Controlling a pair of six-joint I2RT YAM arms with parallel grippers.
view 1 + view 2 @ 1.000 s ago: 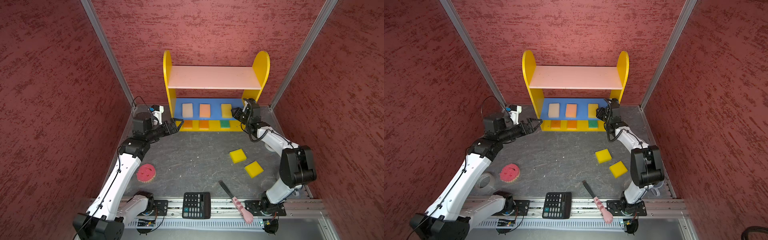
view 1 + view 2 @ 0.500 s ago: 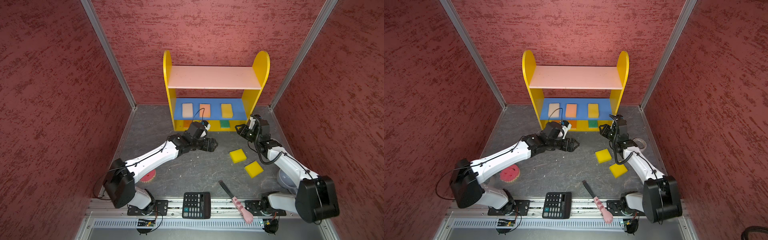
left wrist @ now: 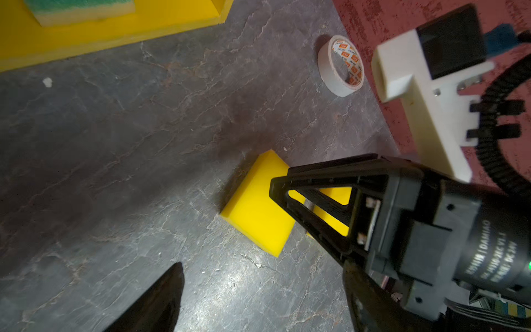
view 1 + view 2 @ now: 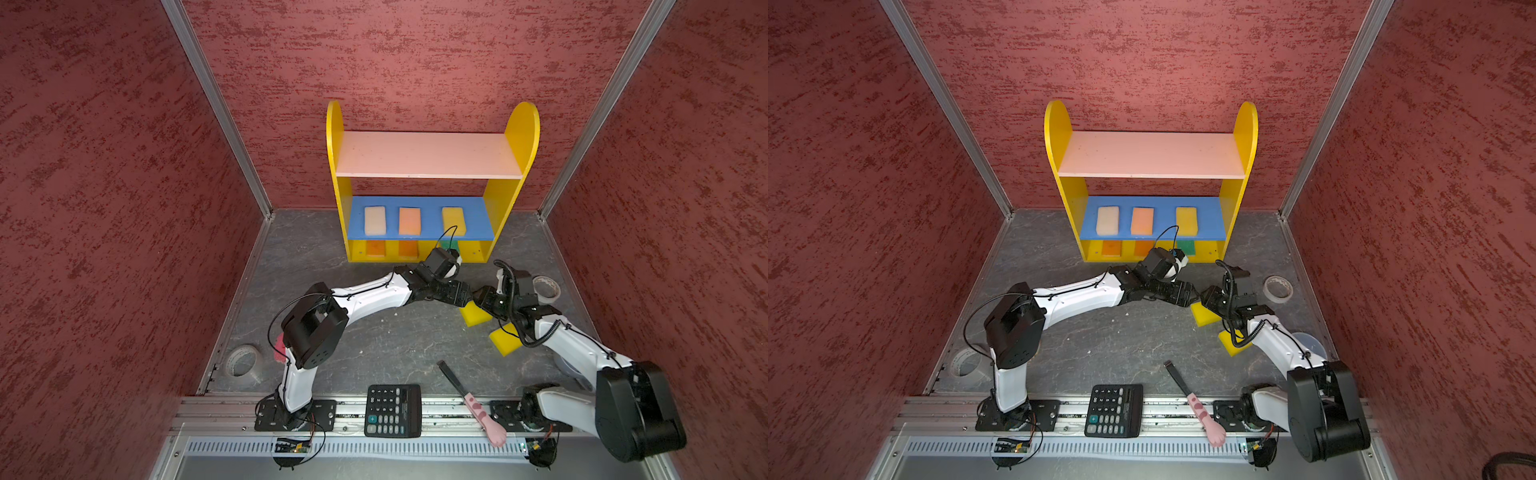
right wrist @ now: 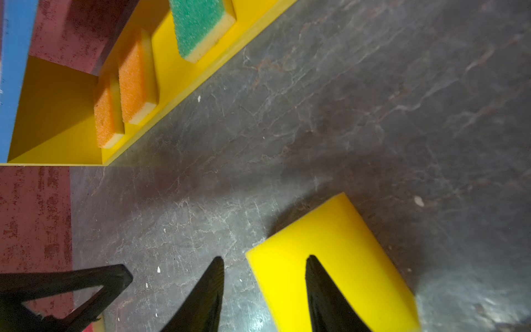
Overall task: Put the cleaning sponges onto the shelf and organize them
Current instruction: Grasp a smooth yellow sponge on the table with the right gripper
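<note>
The shelf [image 4: 428, 158] holds a cream [image 4: 375, 220], an orange [image 4: 409, 221] and a yellow sponge [image 4: 453, 221] on its blue board. Two orange sponges [image 5: 135, 77] and a green one [image 5: 201, 26] lie on its bottom board. Two yellow sponges [image 4: 473, 315] [image 4: 505, 340] lie on the floor in both top views. My right gripper [image 5: 264, 258] is open over the farther yellow sponge [image 5: 330, 258], one finger above it, one beside its edge. My left gripper [image 3: 261, 276] is open and empty, just short of that sponge [image 3: 255, 215]. A pink sponge [image 4: 279, 347] peeks out behind the left arm.
A tape roll [image 4: 546, 286] lies right of the grippers, another [image 4: 243, 361] at the front left. A black calculator [image 4: 392, 410] and a pink-handled brush [image 4: 469, 399] lie at the front rail. The two gripper tips nearly meet above the floor.
My left arm swung from the shelf's left side across to the yellow sponges. My right arm drew back from the shelf to the same sponge, and its jaws spread wider.
</note>
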